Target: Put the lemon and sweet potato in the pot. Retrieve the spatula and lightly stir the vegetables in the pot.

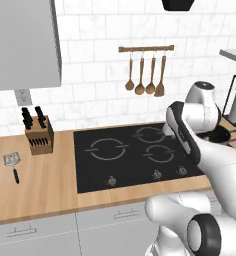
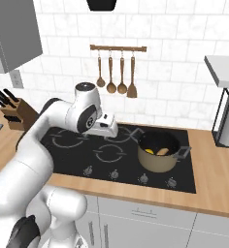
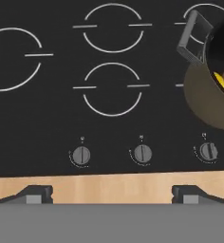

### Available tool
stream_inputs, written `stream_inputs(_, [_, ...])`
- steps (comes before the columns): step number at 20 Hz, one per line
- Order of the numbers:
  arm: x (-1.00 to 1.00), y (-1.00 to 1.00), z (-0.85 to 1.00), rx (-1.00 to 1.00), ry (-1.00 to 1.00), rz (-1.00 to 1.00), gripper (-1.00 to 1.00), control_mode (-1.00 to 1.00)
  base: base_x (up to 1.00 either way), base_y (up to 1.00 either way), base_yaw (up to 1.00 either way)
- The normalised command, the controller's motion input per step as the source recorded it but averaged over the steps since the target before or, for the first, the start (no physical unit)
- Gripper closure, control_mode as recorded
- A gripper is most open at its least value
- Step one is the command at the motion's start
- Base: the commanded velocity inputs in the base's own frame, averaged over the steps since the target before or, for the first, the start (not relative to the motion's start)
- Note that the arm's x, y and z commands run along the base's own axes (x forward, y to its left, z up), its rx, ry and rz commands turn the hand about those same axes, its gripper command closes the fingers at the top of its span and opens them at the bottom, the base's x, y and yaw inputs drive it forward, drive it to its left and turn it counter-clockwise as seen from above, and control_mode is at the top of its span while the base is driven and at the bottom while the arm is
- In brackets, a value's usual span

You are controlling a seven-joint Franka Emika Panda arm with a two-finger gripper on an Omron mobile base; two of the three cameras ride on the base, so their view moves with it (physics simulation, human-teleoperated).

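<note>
The hob (image 2: 73, 160) is smooth black glass with a faint sheen. The surface (image 1: 35, 185) around it is pale matt wood. The pot (image 2: 157, 162) is dull tan metal. The spatula (image 1: 12, 161) has a grey metal head. Spoons (image 1: 140, 77) and knife block (image 1: 39, 135) are brown wood; the wall tiles (image 2: 174, 29) are glossy white.
</note>
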Motion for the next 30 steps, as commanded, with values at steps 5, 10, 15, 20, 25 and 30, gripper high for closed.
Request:
stream_inputs(5, [0.00, 0.00, 0.00, 0.00, 0.00, 0.00, -1.00, 1.00, -0.11, 0.98, 0.00])
stream_inputs(10, [0.00, 0.00, 0.00, 0.00, 0.00, 0.00, -1.00, 1.00, 0.00, 0.99, 0.00])
stream_inputs(15, [0.00, 0.37, -0.03, -0.02, 0.00, 0.22, -1.00, -1.00, 0.00, 0.15, 0.00])
stream_inputs(20, [-0.02, 0.29, -0.22, -0.19, 0.00, 0.82, -1.00, -1.00, 0.00, 0.00, 0.00])
stream_inputs(25, [-0.10, 0.13, -0.24, -0.29, 0.00, 0.96, -1.00, -1.00, 0.00, 0.00, 0.00])
stream_inputs(30, [0.00, 0.03, -0.03, -0.30, -0.02, 0.93, -1.00, -1.00, 0.00, 0.00, 0.00])
